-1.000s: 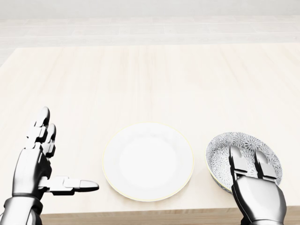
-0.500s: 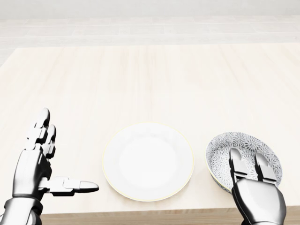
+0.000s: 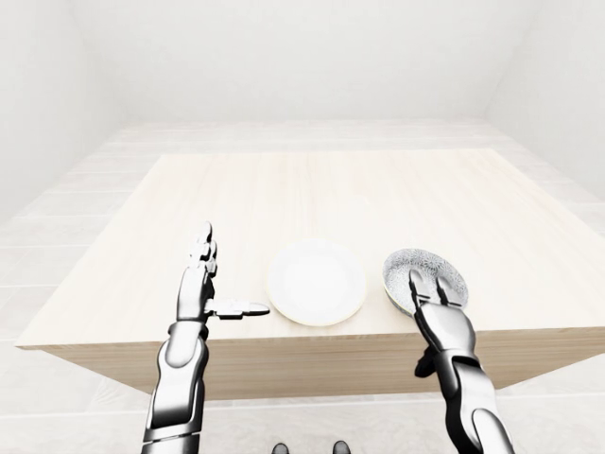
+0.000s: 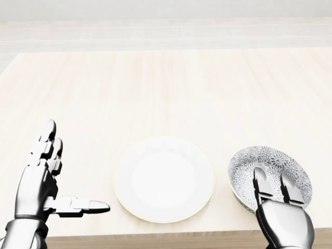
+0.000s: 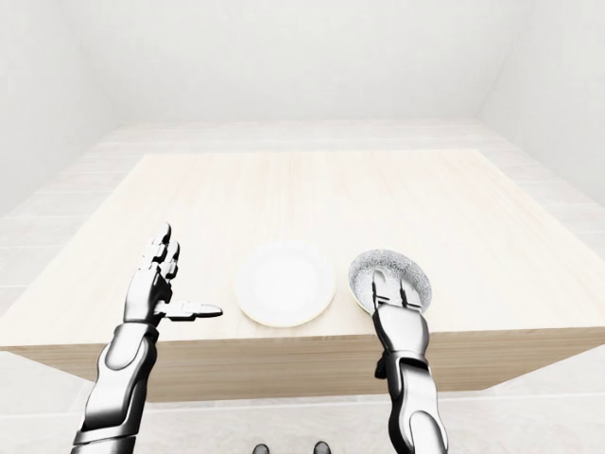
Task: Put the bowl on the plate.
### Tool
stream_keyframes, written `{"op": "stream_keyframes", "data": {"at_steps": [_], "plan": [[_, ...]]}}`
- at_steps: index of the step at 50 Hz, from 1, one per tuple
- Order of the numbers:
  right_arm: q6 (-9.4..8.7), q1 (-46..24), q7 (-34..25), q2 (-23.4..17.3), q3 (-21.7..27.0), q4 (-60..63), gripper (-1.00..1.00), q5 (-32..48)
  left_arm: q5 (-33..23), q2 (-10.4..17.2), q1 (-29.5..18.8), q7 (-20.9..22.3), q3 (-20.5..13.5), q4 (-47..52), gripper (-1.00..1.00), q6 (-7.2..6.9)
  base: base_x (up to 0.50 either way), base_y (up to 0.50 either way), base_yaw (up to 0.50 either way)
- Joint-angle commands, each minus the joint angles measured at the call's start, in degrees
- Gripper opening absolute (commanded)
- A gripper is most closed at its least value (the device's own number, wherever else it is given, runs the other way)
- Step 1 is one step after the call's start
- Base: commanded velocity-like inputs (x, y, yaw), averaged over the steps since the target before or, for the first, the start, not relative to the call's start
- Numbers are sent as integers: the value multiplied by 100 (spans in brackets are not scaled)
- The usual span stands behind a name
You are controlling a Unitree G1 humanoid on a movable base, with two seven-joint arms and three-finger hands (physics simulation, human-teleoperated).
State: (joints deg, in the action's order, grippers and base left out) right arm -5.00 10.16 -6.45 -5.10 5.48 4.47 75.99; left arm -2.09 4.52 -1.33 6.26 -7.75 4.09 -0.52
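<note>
Fingers (image 4: pixel 259 182) of the right hand (image 4: pixel 284 220) reach into the bowl (image 4: pixel 270 155) over its near rim. The thumb is hidden, so I cannot tell whether they clamp the rim. The patterned bowl sits on the tabletop (image 4: pixel 166 88) near the bottom edge of the head view, just right of the white plate (image 4: pixel 163 179) and apart from it. Left of the plate, the left hand (image 4: pixel 40 181) hovers with fingers together and thumb out.
</note>
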Motion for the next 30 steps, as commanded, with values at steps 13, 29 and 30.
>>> {"op": "stream_keyframes", "data": {"at_steps": [13,29,30], "plan": [[0,127,-81,-36,-40,179,100,39,2,0,21,15,-12,52,100,-30,0,0,0],[0,146,-161,-32,14,238,-4,124,-16,-11,8,13,7,104,100,-78,0,0,0],[0,146,-163,-29,19,245,-4,124,-7,-10,6,21,6,109,100,-94,0,0,0]]}}
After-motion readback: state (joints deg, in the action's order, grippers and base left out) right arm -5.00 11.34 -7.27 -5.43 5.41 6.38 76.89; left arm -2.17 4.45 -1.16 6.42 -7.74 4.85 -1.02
